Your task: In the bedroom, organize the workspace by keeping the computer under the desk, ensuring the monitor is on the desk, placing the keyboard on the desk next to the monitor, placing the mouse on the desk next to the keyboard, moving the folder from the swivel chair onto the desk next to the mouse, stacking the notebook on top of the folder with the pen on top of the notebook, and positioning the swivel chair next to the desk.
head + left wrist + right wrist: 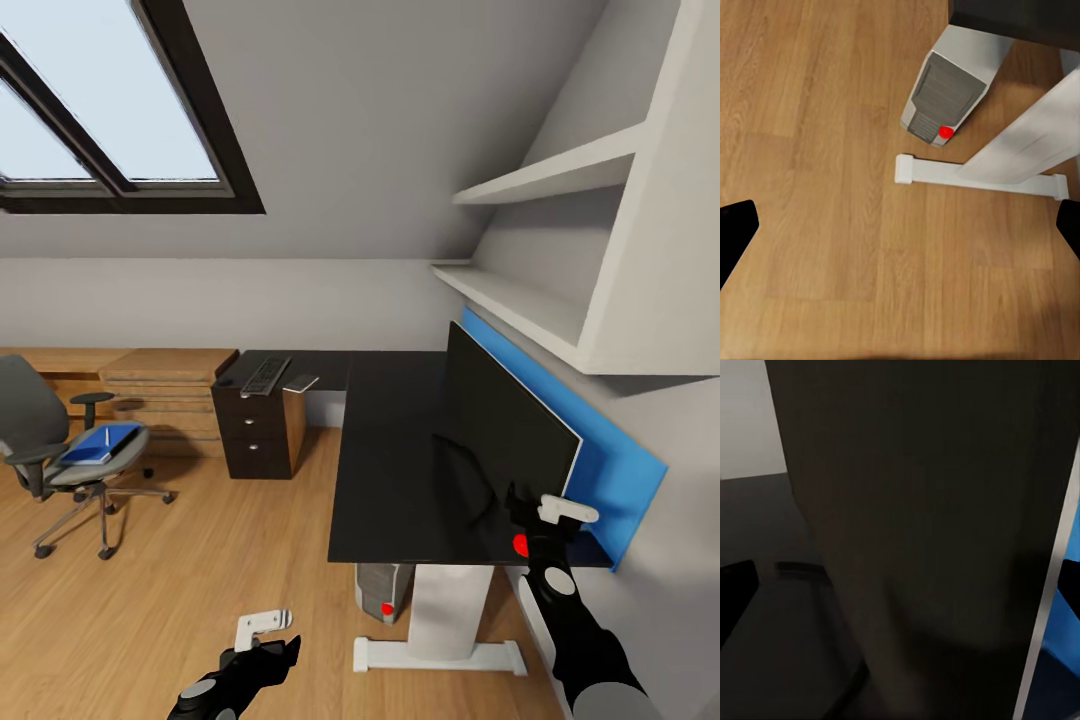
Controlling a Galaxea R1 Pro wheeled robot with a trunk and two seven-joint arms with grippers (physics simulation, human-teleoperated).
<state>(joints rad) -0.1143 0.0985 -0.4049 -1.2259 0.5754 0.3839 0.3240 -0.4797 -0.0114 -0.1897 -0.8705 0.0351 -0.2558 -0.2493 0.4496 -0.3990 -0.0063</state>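
The monitor (500, 430) stands on the right of the black desk (390, 460), in front of the blue back panel. My right gripper (540, 520) is open at the monitor's near edge, and its dark screen (930, 510) sits close between the spread fingers. My left gripper (272, 640) hangs open low over the floor. The computer (385, 590) stands under the desk beside the white leg (1020, 150). The keyboard (266, 375) and the notebook (300, 382) lie on the far wing. The folder (98, 443) rests on the swivel chair (40, 440), with a slim pale pen (108, 437) on it.
Light wooden cabinets (165, 385) line the far wall left of the black drawer unit (255, 435). White shelves (560, 250) jut out above the desk's right side. A skylight (110, 110) is set in the sloped ceiling. Wooden floor (220, 560) lies between the chair and the desk.
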